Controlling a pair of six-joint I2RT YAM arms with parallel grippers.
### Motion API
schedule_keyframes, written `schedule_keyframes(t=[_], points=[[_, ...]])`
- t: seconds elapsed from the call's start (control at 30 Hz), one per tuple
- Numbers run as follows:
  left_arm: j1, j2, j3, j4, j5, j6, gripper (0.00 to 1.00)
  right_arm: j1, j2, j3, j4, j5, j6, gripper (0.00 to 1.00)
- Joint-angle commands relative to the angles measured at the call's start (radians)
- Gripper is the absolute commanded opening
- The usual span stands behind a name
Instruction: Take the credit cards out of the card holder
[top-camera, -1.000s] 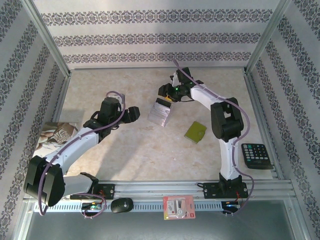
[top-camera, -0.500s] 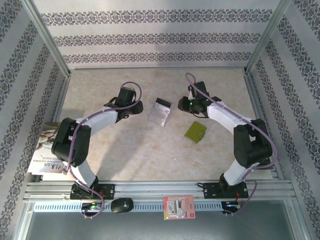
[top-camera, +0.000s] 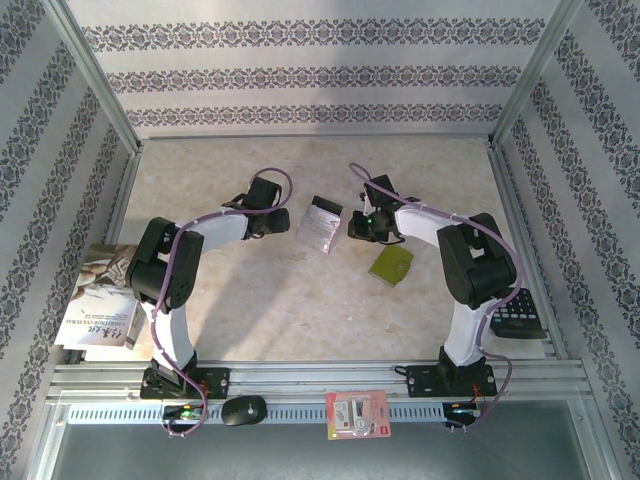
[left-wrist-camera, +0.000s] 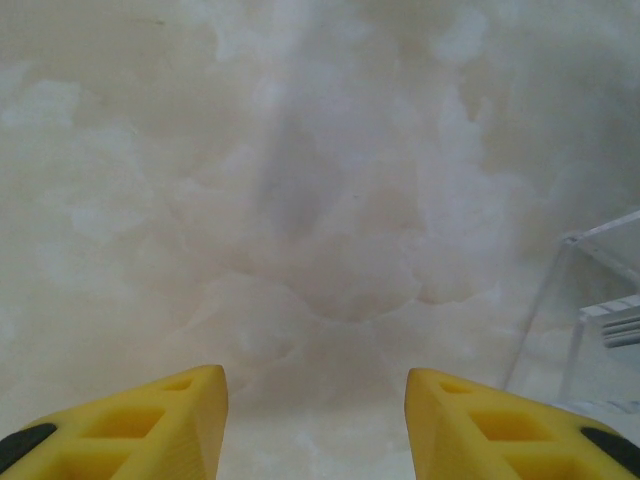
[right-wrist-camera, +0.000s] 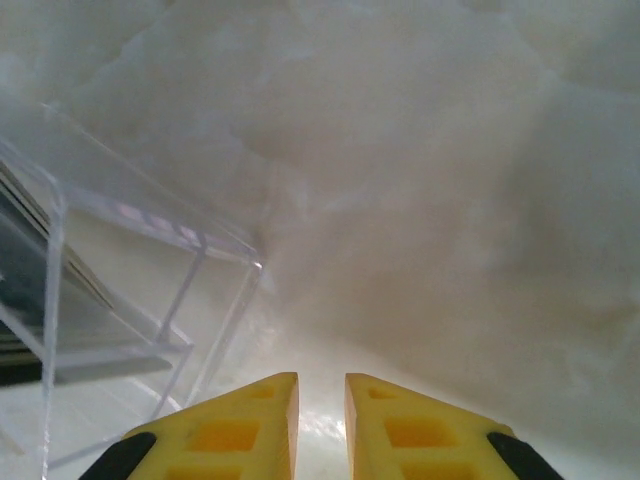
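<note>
Flanking the clear holder (top-camera: 320, 228) mid-tabletop (top-camera: 260, 290), cards (top-camera: 323, 210) inside it, the left tool (left-wrist-camera: 316, 400) gapes half-wide and the right tool (right-wrist-camera: 321, 395) sits almost closed, both empty: the approach step, I'd say, with nipping a card's top edge next.

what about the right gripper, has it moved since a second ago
yes, the right gripper went from the clear card holder's far edge to its right side, nearer the arm bases
</note>
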Motion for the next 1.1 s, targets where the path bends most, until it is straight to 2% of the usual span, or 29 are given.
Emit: schedule_keyframes(t=[0.0,0.27,0.9,1.0,1.07], points=[[-0.017,0.017,0.021,-0.036,0.021,0.005,0.5,0.012,0.04,0.072,0.013,-0.047,-0.025,0.2],[-0.042,0.029,-0.006,-0.012,0.057,-0.021,0.5,0.007,0.109,0.153,-0.006,-0.067,-0.042,0.2],[-0.06,-0.055,-0.143,0.095,0.158,-0.116,0.5,-0.015,0.214,0.299,-0.017,-0.121,-0.03,0.22],[-0.06,-0.071,-0.145,0.078,0.133,-0.122,0.5,-0.024,0.202,0.291,-0.007,-0.115,-0.013,0.23],[-0.055,-0.103,-0.155,0.06,0.089,-0.124,0.51,-0.035,0.166,0.261,0.019,-0.104,0.004,0.28]])
